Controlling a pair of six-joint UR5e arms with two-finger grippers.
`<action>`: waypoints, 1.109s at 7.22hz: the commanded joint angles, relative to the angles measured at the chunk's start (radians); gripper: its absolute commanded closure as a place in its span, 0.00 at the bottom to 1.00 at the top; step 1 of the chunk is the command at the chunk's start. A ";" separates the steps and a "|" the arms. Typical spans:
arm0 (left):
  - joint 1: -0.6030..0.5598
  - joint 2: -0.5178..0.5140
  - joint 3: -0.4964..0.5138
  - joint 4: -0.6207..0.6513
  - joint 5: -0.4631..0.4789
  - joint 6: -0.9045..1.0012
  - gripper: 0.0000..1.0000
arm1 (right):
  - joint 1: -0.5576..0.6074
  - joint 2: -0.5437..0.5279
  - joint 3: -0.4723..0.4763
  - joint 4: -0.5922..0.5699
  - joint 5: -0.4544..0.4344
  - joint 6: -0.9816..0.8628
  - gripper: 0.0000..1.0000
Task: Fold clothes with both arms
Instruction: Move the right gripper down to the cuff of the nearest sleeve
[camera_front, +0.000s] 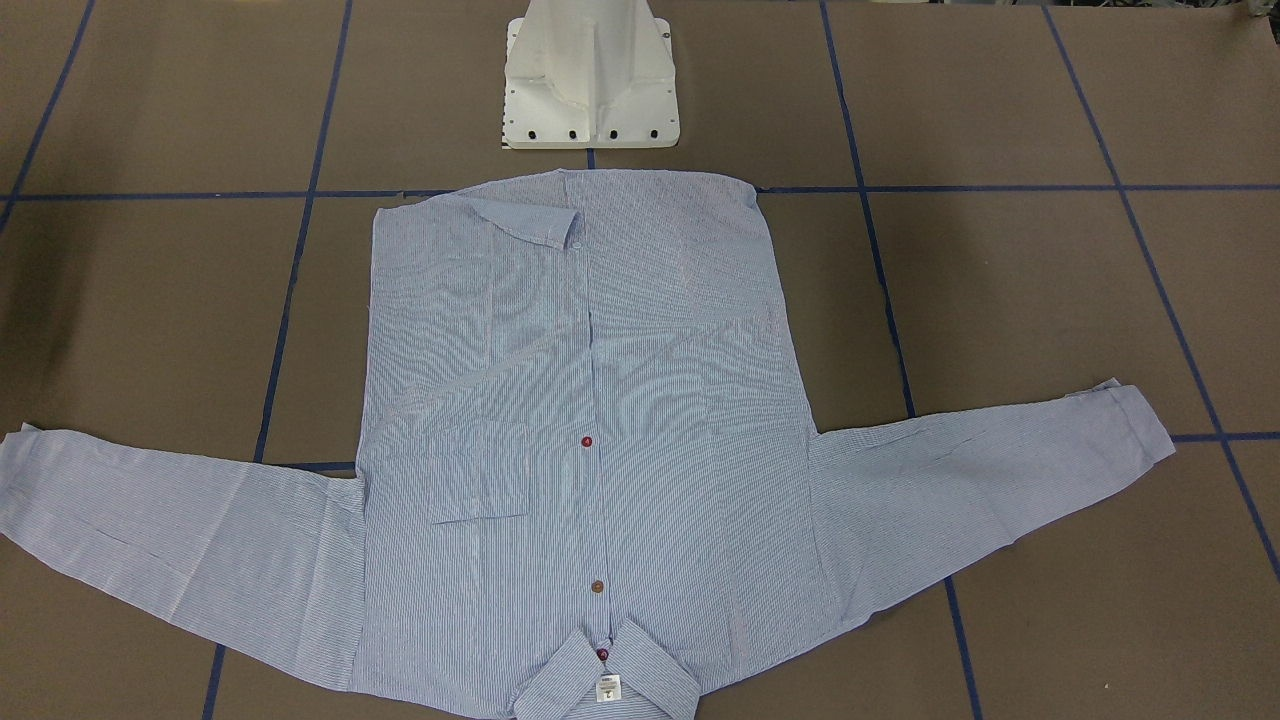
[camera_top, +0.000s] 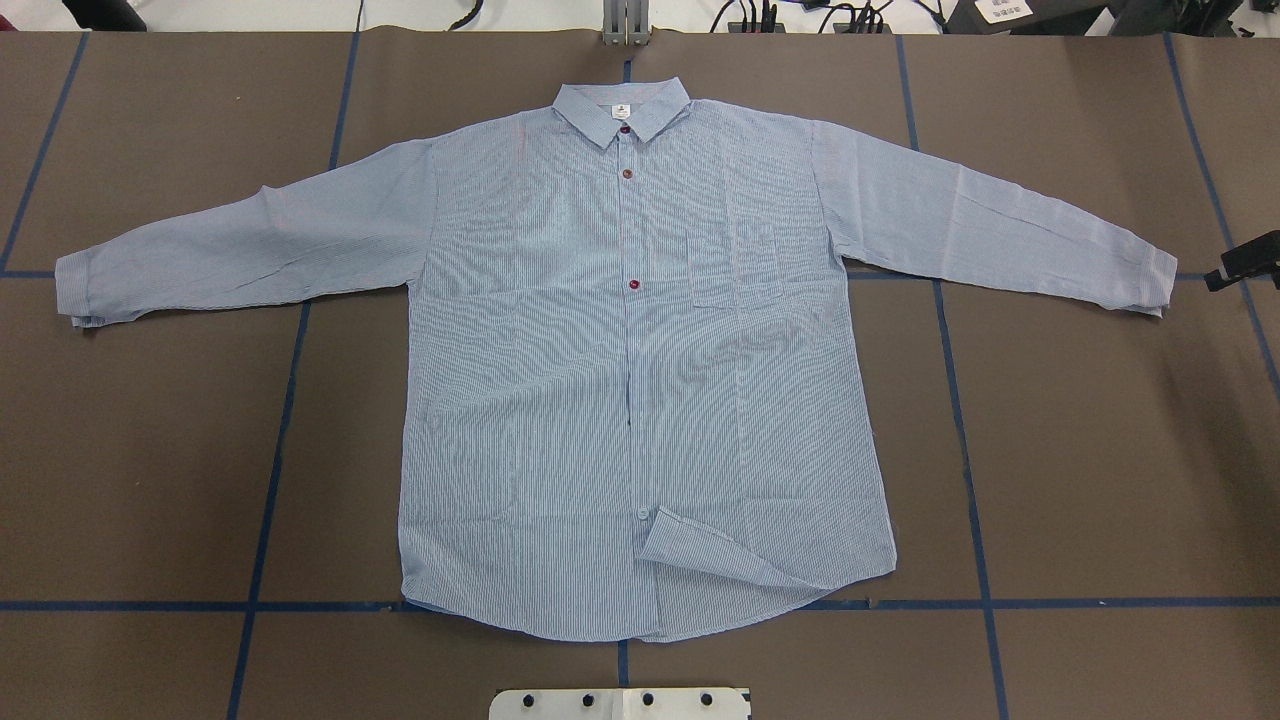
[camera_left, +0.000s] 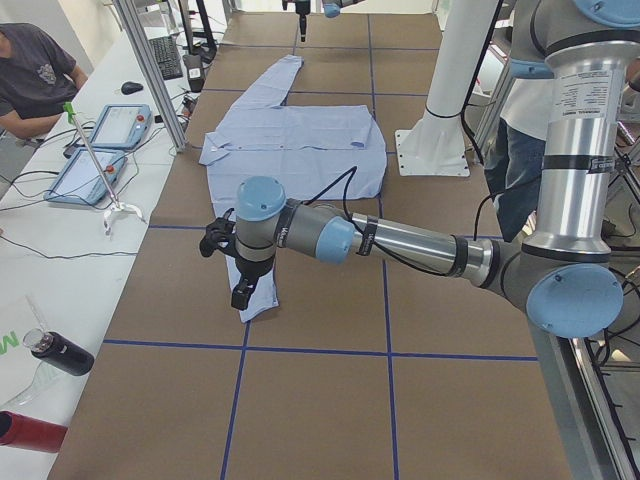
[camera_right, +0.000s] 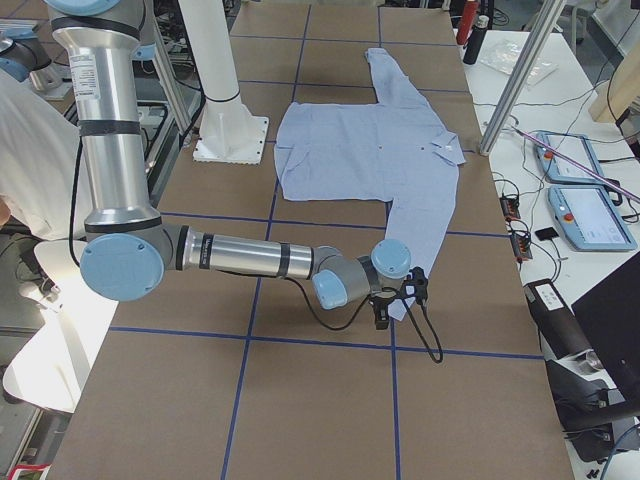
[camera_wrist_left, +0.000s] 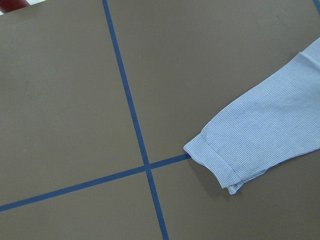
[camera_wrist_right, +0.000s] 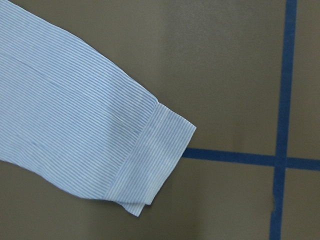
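The striped light blue shirt (camera_top: 640, 350) lies flat and face up on the brown table, collar (camera_top: 622, 110) at the far edge and both sleeves spread wide. One hem corner (camera_top: 700, 550) is flipped over. My left gripper (camera_left: 228, 268) hovers over the left sleeve's cuff (camera_wrist_left: 215, 160); whether it is open or shut I cannot tell. My right gripper (camera_top: 1245, 262) shows as a black piece just past the right cuff (camera_top: 1150, 280), and also above the right cuff (camera_right: 395, 300) in the exterior right view. Its jaws are not clear. Neither wrist view shows fingers.
The white pedestal base (camera_top: 620, 703) stands at the near edge, by the hem. Blue tape lines (camera_wrist_left: 130, 100) cross the brown tabletop. A side bench holds tablets (camera_left: 100, 150) and a dark bottle (camera_left: 60, 352), with a person (camera_left: 30, 70) seated there.
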 joint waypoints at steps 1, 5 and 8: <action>-0.001 0.000 -0.010 0.000 0.001 -0.004 0.01 | -0.055 0.068 -0.056 0.005 -0.043 0.106 0.01; -0.001 -0.004 -0.008 0.000 -0.002 -0.009 0.01 | -0.080 0.067 -0.089 0.004 -0.057 0.111 0.27; -0.001 -0.011 -0.010 0.000 -0.002 -0.010 0.01 | -0.103 0.073 -0.094 0.002 -0.057 0.113 0.35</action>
